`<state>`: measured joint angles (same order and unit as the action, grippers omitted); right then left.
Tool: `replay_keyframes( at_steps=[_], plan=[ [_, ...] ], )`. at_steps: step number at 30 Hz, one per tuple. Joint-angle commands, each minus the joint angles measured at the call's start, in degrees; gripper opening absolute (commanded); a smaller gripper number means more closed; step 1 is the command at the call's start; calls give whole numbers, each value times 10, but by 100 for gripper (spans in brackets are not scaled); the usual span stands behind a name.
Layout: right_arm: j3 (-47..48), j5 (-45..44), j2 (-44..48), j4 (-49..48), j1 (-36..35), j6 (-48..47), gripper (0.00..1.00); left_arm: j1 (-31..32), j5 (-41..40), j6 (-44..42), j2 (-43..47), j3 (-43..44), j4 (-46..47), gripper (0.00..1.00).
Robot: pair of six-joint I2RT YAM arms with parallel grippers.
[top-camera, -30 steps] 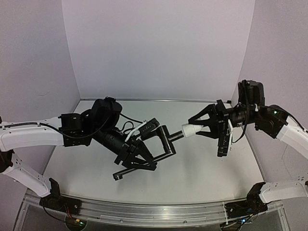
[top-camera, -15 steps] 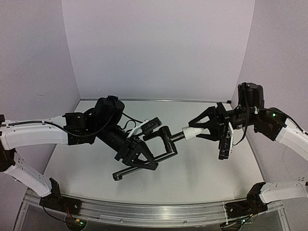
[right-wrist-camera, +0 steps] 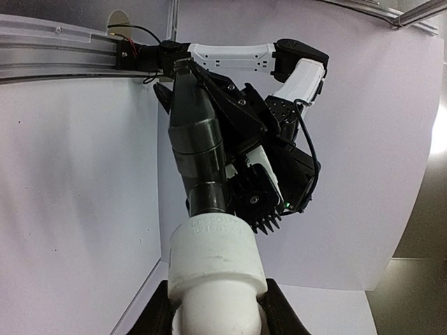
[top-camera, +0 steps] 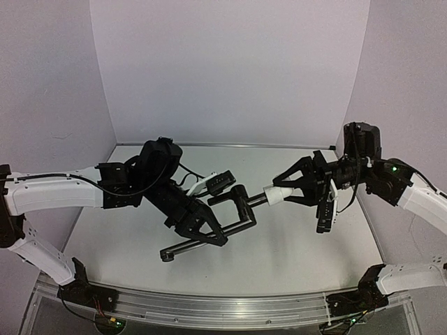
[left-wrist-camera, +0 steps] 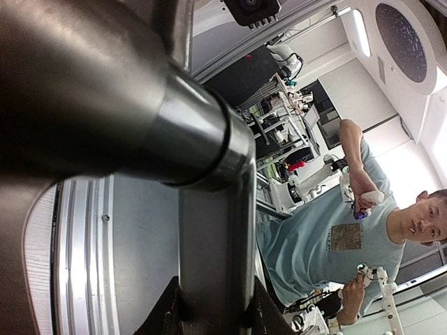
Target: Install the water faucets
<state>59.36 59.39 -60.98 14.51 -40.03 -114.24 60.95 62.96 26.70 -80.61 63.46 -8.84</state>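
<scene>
The black L-shaped pipe [top-camera: 241, 209] hangs in mid-air over the table, held by my left gripper [top-camera: 211, 234], which is shut on its long straight part. In the left wrist view the pipe [left-wrist-camera: 209, 223] fills the frame between my gripper's fingertips [left-wrist-camera: 213, 317]. My right gripper [top-camera: 281, 195] is shut on the small white fitting [top-camera: 274, 197]. The pipe's short bent end meets the mouth of the fitting. The right wrist view shows the fitting [right-wrist-camera: 216, 255] in my right gripper [right-wrist-camera: 216, 310], with the pipe's end [right-wrist-camera: 207, 192] entering its top.
The grey table [top-camera: 293, 244] lies below both arms, enclosed by lilac walls [top-camera: 230, 70] at the back and sides. A metal rail [top-camera: 209, 307] runs along the near edge. The pipe's free end [top-camera: 166, 255] hangs well above the table surface.
My left gripper has turned a little with the pipe. My right gripper has lowered slightly, and the white fitting now sits closer on the pipe's end.
</scene>
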Motion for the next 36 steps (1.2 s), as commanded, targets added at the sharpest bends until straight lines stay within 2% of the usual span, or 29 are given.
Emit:
replay_keyframes(
  at_steps=[1,9,15,22,30,36],
  plan=[
    [-2,15,-10,-17,-6,-262,0,-1,0,-23,7,45,94,0],
    [3,9,1,-17,-16,-140,0,1,-61,-118,9,72,7,0],
    [8,-2,15,-13,-24,-4,0,6,-98,-177,-5,111,-58,0],
    [27,-14,14,14,-30,143,0,12,-160,-219,-2,125,-96,0],
    [48,-8,6,55,-33,250,0,18,-221,-259,-10,143,-143,0],
    [64,-16,-5,56,-35,411,0,26,-289,-295,-7,140,-153,0]
  ],
)
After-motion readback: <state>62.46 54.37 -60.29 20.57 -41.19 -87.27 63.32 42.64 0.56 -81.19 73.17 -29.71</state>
